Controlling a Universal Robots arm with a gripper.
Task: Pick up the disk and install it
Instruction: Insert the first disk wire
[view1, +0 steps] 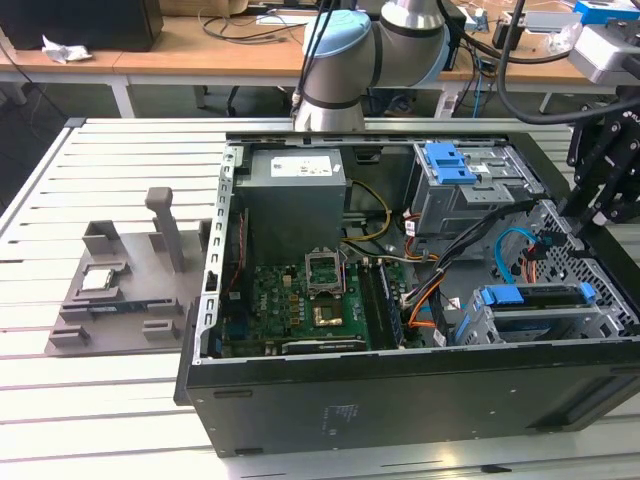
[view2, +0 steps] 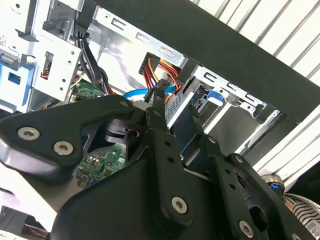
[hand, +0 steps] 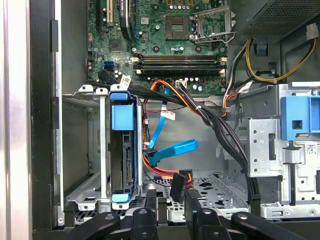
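Showing just its blue-framed edge, the disk (hand: 123, 150) sits in the cage (hand: 102, 150) against the case (hand: 42, 125) wall, while the gripper (hand: 171, 201), partly cut off, hangs spread just beside, near loose cables (hand: 215, 125).

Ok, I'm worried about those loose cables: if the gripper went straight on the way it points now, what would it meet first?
Probably the black cable connector, which hangs just ahead of the gripper in the first wrist view. Behind it lies the perforated case wall. Depth is unclear.

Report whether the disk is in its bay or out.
In: the disk sits slotted inside the drive cage, blue bracket between its rails.
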